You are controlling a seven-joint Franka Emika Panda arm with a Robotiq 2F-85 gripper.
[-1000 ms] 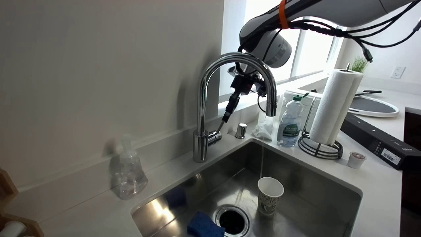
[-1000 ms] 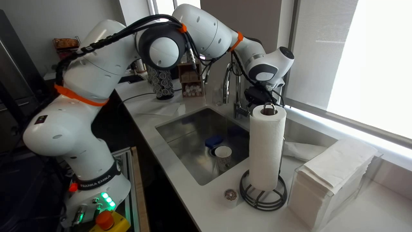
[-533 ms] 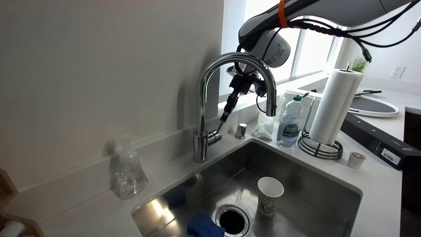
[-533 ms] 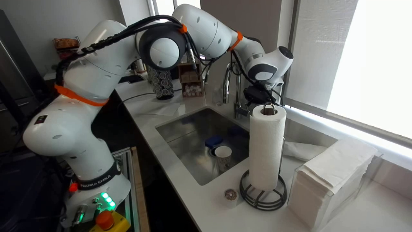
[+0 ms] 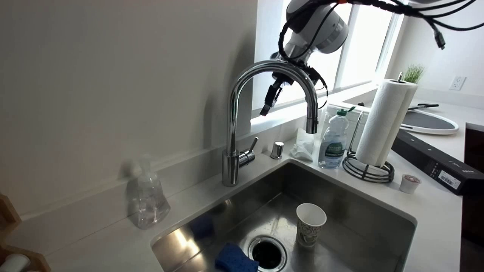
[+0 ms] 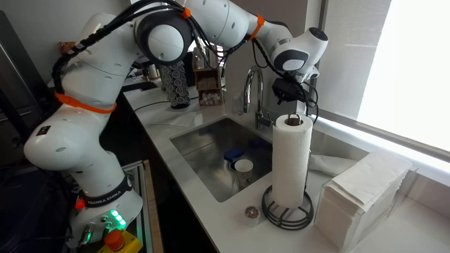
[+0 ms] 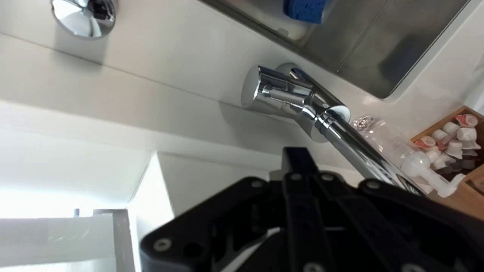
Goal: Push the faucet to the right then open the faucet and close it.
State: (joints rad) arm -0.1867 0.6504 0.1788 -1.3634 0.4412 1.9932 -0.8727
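The faucet (image 5: 231,117), a tall chrome gooseneck, stands behind the sink, and it also shows in the other views (image 6: 259,91) (image 7: 359,151). Its spout (image 5: 312,121) hangs over the sink, and no water stream shows. The side lever (image 5: 254,144) tilts up and away from the valve body, with nothing touching it. My gripper (image 5: 266,110) is in the air above the lever, apart from it, in front of the window. In the wrist view the gripper (image 7: 299,155) looks shut and empty, with its fingers together.
A paper cup (image 5: 311,223) and a blue sponge (image 5: 235,258) lie in the steel sink (image 5: 355,219). A dish soap bottle (image 5: 333,141), a paper towel roll (image 6: 291,161) and a clear soap dispenser (image 5: 151,196) stand around it. A chrome cap (image 5: 277,150) is beside the lever.
My gripper has lifted up off the lever and away from the counter. The thin water stream seen one second ago has stopped. The spout has not moved.
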